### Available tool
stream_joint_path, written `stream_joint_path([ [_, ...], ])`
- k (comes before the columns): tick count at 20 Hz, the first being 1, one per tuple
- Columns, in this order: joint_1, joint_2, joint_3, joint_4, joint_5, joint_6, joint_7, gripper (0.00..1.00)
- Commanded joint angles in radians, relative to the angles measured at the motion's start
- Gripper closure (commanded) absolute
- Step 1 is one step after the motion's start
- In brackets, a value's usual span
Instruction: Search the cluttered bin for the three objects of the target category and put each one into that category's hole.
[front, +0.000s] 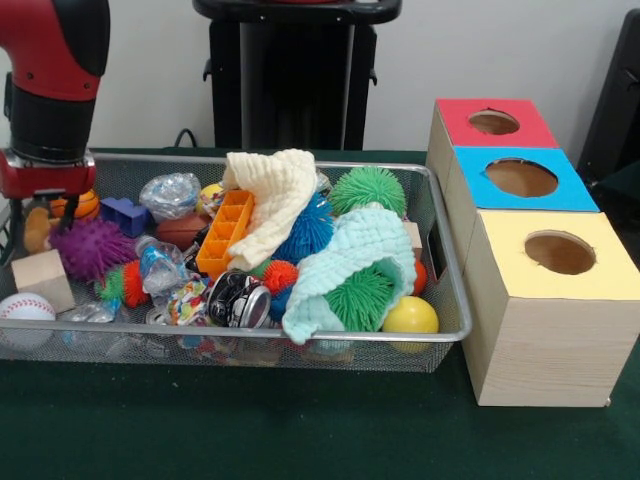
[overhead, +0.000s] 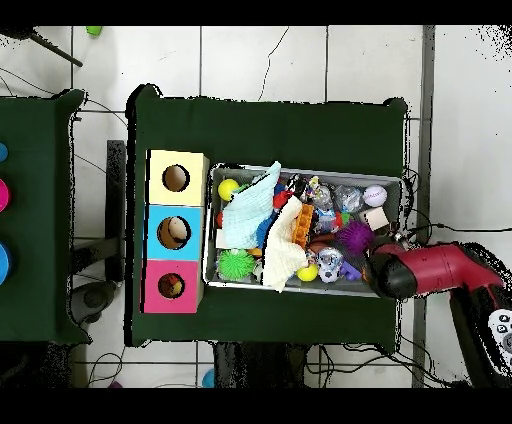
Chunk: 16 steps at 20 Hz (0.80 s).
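Still the searching step: red and black arm (front: 45, 95) lowered over the wire mesh bin's (front: 455, 300) far left corner beside the purple spiky ball (front: 88, 247), fingers open and holding nothing, next needing a confirmed grasp before crossing right to the three wooden hole boxes (front: 545, 300).

Bin (front: 448, 300) left of three holed boxes (front: 548, 300), cloths (front: 272, 200) atop toys, arm (front: 50, 90) over bin's left end
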Motion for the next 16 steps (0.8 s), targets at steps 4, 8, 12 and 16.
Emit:
stream_joint_path([
  [4,-0.012,-0.03,-0.133,0.024,-0.113,0.12,-0.326,0.0],
  [8,0.019,0.019,-0.166,-0.003,-0.187,0.069,-0.246,0.0],
  [12,0.052,0.073,-0.19,-0.042,-0.24,0.038,-0.183,0.0],
  [16,0.055,0.104,-0.19,-0.06,-0.229,0.039,-0.184,0.0],
])
